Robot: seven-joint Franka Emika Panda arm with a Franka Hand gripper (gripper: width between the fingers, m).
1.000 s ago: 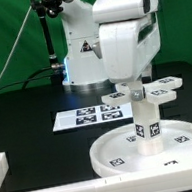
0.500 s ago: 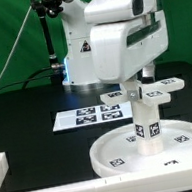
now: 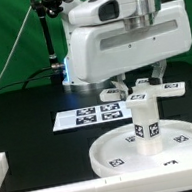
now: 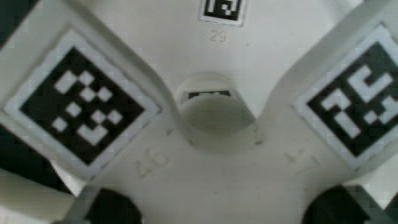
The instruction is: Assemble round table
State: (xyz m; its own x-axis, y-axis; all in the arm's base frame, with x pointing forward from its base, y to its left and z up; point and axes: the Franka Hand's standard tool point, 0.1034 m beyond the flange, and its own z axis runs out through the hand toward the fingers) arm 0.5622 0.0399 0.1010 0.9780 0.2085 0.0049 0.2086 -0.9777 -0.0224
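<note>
Gripper (image 3: 143,80) pointed straight down, fingers clamped on cross-shaped base (image 3: 142,91), held above upright leg (image 3: 144,125), standing on round disc (image 3: 114,152).

The arm's white body sits above the cross-shaped base (image 3: 144,89) in the exterior view, leaving its middle and tagged arm ends in sight. The jaws grip it. The round disc (image 3: 118,147) is clear of the exterior view's lower edge. In the blurred wrist view, the base's arms run off every side.
</note>
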